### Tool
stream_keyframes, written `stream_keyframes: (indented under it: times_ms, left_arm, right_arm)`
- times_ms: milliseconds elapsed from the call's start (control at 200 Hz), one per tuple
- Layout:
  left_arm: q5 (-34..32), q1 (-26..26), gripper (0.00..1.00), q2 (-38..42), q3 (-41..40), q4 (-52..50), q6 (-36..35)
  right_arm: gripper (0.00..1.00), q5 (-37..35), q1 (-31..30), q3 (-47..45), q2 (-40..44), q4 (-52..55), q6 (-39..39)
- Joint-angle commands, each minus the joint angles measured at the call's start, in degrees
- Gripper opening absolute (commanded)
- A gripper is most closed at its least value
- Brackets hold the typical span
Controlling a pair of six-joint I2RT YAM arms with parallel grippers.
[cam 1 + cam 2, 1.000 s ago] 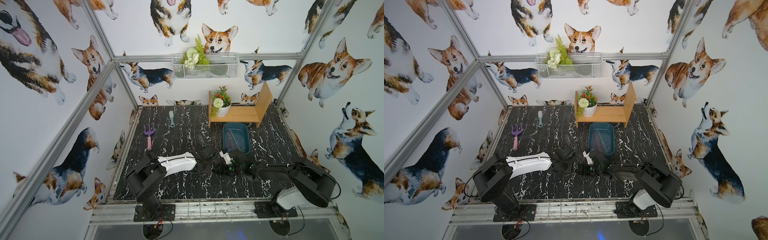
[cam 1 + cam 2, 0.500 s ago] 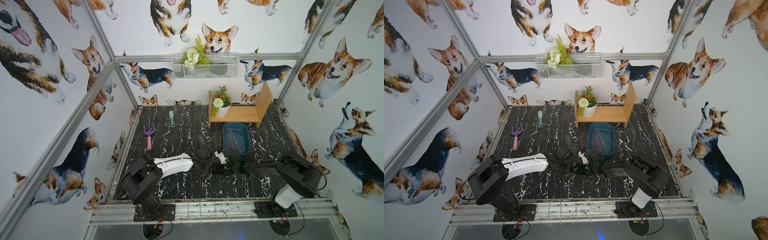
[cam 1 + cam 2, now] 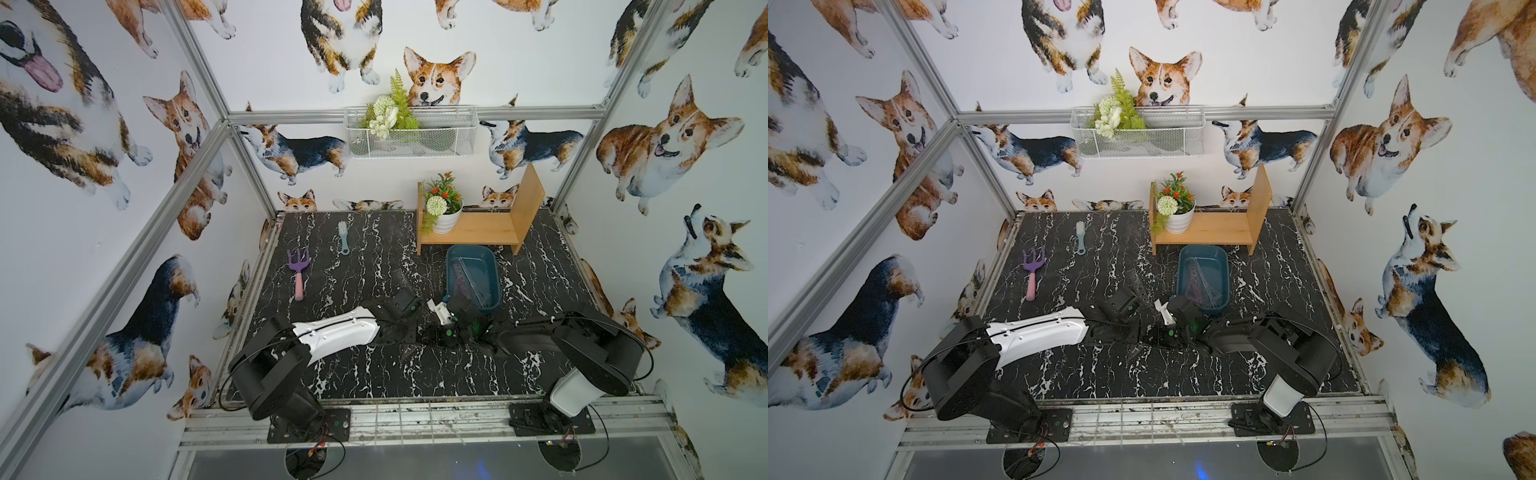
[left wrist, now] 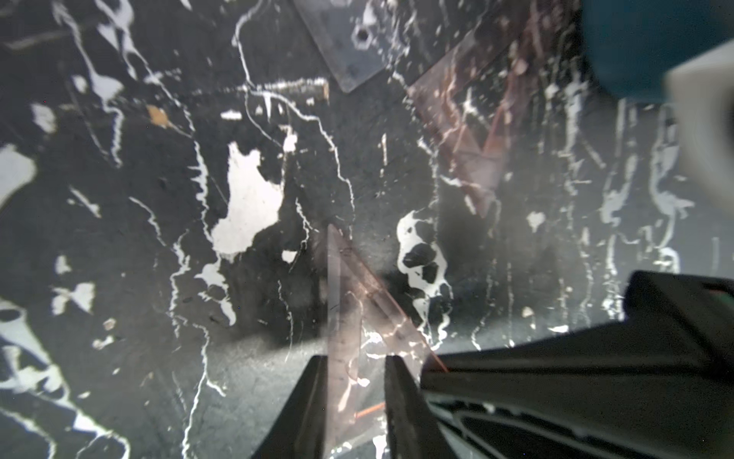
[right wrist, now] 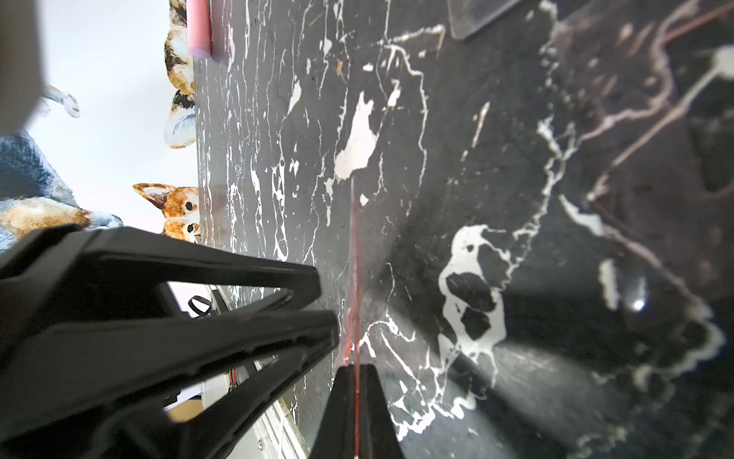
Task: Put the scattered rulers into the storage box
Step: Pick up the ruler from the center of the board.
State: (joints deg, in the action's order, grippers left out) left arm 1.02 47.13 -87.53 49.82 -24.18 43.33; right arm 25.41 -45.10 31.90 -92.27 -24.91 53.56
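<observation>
A clear triangular ruler [image 4: 345, 318] stands between the two grippers just above the marble table. My right gripper [image 5: 355, 369] is shut on it, and the ruler [image 5: 354, 254] shows edge-on as a thin red line there. My left gripper [image 4: 355, 369] is open, its jaws apart on either side of the same ruler. A purple-tinted ruler [image 4: 456, 131] and a clear ruler [image 4: 345, 51] lie flat on the table beyond. The teal storage box [image 3: 496, 286] sits just behind the grippers with rulers [image 3: 469, 278] inside; it shows in both top views [image 3: 1226, 282].
A purple-and-pink toy fork [image 3: 299, 270] and a pale blue brush [image 3: 343, 237] lie at the far left. A wooden shelf [image 3: 478, 228] with a potted plant stands behind the box. A wire basket [image 3: 411, 133] hangs on the back wall.
My right gripper has closed onto the triangular ruler. My left gripper's jaws have opened from it. Both arms have shifted slightly left.
</observation>
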Motion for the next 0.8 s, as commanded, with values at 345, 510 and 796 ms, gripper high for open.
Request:
stream_keyframes:
  times_ms: [345, 510, 796]
  left_arm:
    - [-3.8, -5.5, 0.41, 12.3, 1.1, -6.8, -1.9]
    - [-2.2, -8.7, 0.41, 15.6, -0.8, -7.0, -3.1]
    - [1.2, -9.9, 0.42, 18.7, -3.4, -4.8, -4.0]
  right_arm:
    - [0.0, -1.2, 0.7, 3.2, 6.6, 7.6, -2.9]
    - [0.0, -1.2, 2.9, 4.5, 10.0, 11.9, -4.6]
    - [0.0, -1.2, 8.8, 6.7, 15.8, 20.9, -9.3]
